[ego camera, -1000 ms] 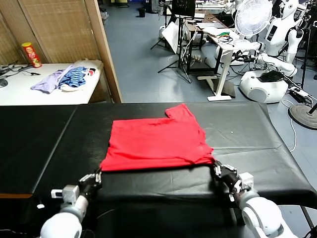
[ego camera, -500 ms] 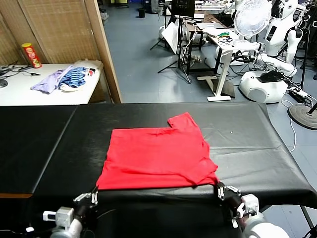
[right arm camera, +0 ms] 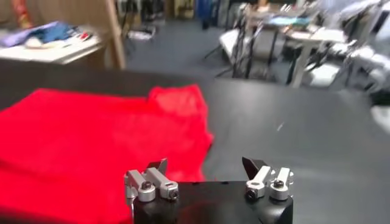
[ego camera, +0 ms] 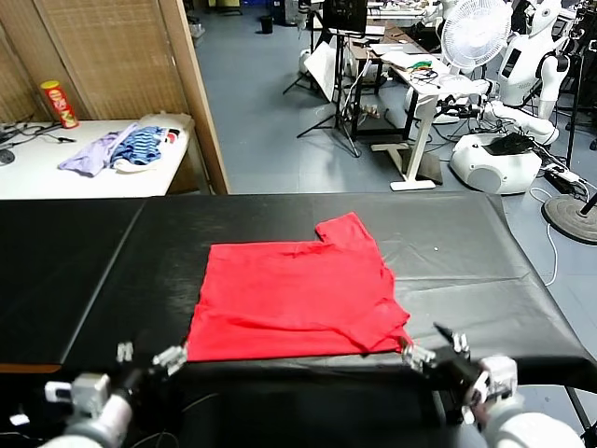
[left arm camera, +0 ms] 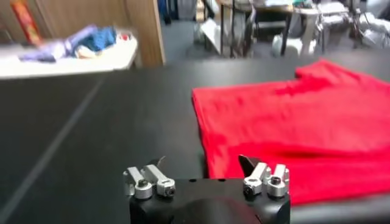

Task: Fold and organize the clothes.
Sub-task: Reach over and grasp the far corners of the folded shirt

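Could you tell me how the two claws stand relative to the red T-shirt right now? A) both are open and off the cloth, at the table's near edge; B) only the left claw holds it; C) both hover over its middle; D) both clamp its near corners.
A: the left claw and right claw stand open at the near edge of the black table, each just off a near corner of the red T-shirt, gripping nothing.

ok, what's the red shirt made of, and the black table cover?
Red T-shirt: looks like soft matte knit, likely cotton; it lies limp with shallow wrinkles. Black table cover: probably vinyl or coated fabric; smooth with faint sheen and creases.
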Controlling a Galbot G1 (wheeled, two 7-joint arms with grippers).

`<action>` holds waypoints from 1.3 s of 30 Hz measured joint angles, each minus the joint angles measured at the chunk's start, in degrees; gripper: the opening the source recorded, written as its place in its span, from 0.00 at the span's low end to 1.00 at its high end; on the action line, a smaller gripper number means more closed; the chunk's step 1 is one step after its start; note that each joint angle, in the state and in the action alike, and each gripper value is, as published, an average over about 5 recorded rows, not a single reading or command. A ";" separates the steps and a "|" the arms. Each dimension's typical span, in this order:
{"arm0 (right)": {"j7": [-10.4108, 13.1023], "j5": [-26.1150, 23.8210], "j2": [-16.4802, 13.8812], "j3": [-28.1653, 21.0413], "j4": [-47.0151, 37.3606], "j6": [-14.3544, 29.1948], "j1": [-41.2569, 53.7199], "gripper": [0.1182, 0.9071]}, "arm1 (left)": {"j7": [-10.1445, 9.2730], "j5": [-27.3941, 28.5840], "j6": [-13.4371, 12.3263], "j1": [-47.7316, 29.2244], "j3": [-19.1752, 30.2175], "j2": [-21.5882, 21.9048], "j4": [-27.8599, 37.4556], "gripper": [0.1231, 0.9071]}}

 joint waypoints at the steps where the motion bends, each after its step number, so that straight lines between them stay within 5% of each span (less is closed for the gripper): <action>1: 0.01 -0.41 0.48 -1.73 -2.71 0.31 3.13 0.86 | -0.47 -1.87 0.46 -3.02 0.67 0.56 1.54 0.86; 14: -1.12 -4.21 10.54 -17.15 -35.17 0.70 31.29 0.86 | 0.92 -11.17 4.84 -36.24 16.11 0.31 29.40 0.86; 21: -3.66 -4.25 14.28 -19.75 -45.51 0.44 37.63 0.86 | 2.31 -10.97 5.96 -43.44 20.96 -1.43 38.67 0.86; 30: -4.00 -4.23 16.59 -20.43 -51.10 -0.08 40.24 0.84 | 3.74 -10.77 5.62 -48.50 23.74 -3.34 46.81 0.86; 34: -4.30 -4.16 17.25 -20.30 -52.03 -0.26 40.44 0.73 | 4.56 -10.10 5.33 -49.74 24.45 -3.80 49.16 0.79; 39: -4.92 -4.16 17.41 -20.23 -52.17 0.43 40.23 0.42 | 5.31 -9.54 5.08 -50.14 24.68 -4.34 50.51 0.46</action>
